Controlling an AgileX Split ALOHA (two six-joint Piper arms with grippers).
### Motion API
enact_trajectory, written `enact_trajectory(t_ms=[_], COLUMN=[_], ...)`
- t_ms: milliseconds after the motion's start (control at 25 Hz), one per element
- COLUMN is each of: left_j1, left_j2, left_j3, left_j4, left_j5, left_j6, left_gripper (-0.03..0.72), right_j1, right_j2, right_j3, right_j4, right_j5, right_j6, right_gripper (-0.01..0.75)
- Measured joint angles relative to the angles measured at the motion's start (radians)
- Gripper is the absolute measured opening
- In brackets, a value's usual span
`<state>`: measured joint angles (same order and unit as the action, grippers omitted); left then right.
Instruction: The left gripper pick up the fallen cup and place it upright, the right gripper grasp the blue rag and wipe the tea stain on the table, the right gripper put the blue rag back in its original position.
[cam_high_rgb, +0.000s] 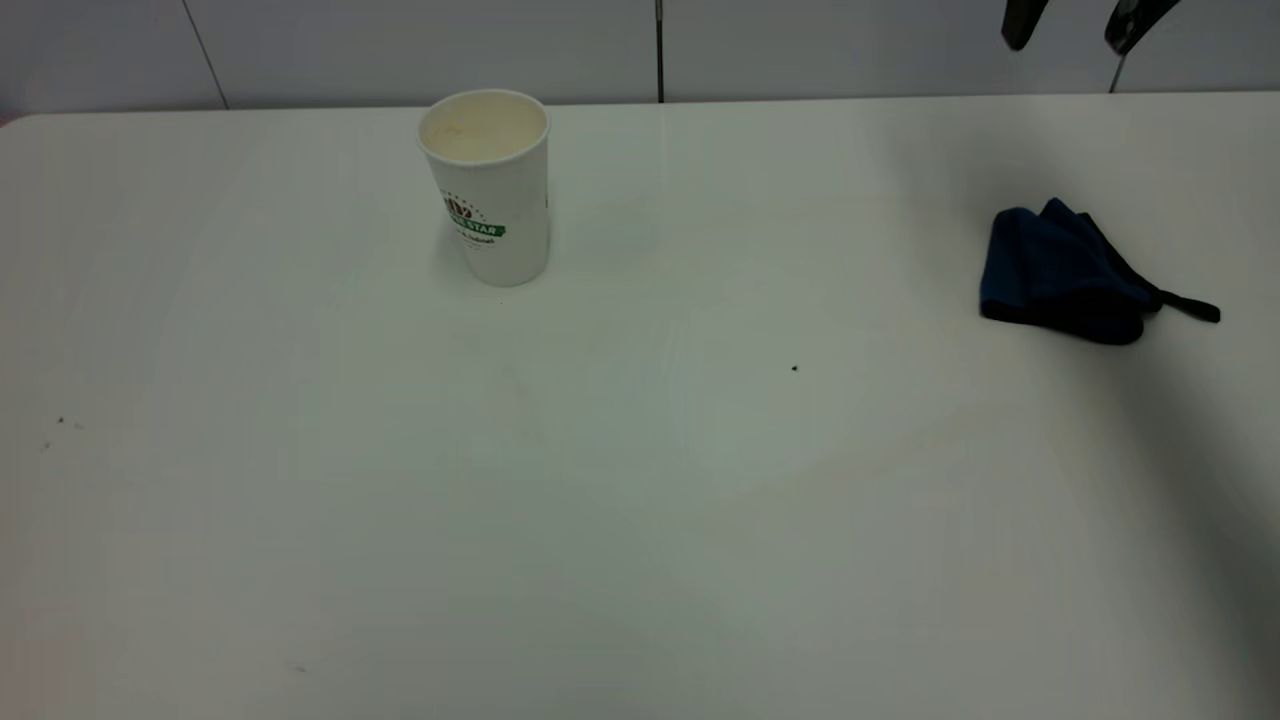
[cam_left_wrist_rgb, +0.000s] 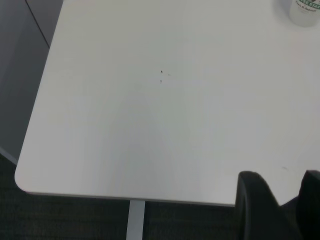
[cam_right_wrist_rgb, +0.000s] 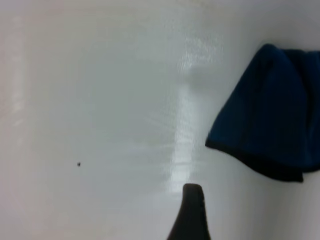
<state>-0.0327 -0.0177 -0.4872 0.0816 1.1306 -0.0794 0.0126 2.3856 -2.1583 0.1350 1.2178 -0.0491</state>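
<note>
Two task items sit well apart on the white table (cam_high_rgb: 640, 500): paper cup (cam_high_rgb: 487, 186) upright at far left-centre, blue rag (cam_high_rgb: 1068, 273) bunched at right, while the right gripper (cam_high_rgb: 1080, 22) hangs above the rag, jaws parted and empty; left gripper (cam_left_wrist_rgb: 280, 210) near table corner, fingers apart, empty.

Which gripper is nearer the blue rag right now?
Right. The right gripper hangs above the table, close to the blue rag. The left gripper sits off the table's opposite end, past the upright cup.
</note>
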Motion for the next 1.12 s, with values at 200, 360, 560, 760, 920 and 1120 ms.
enact_trajectory(t_ms=[200,360,560,760,920,1120], left_j1=[0.000,0.000,0.000,0.000,0.000,0.000], left_j2=[0.000,0.000,0.000,0.000,0.000,0.000], left_j3=[0.000,0.000,0.000,0.000,0.000,0.000], left_j4=[0.000,0.000,0.000,0.000,0.000,0.000], left_j5=[0.000,0.000,0.000,0.000,0.000,0.000], left_j6=[0.000,0.001,0.001,0.001,0.001,0.001], left_gripper=[0.237,0.237,0.237,0.237,0.237,0.237], right_j1=[0.028,0.028,0.028,0.028,0.028,0.028], right_j2=[-0.291,-0.520,-0.775,-1.017,-1.192,-1.413], right_j3=[0.250,0.445,0.682,0.895,1.060,1.259], right_j4=[-0.051,-0.065,-0.083,-0.084,-0.084,-0.084], right_j5=[0.003,0.006,0.009,0.012,0.013,0.016], right_j6=[-0.006,-0.022,-0.021,0.006,0.013,0.016], right_gripper=[0.722,0.715,0.710,0.698,0.689,0.662])
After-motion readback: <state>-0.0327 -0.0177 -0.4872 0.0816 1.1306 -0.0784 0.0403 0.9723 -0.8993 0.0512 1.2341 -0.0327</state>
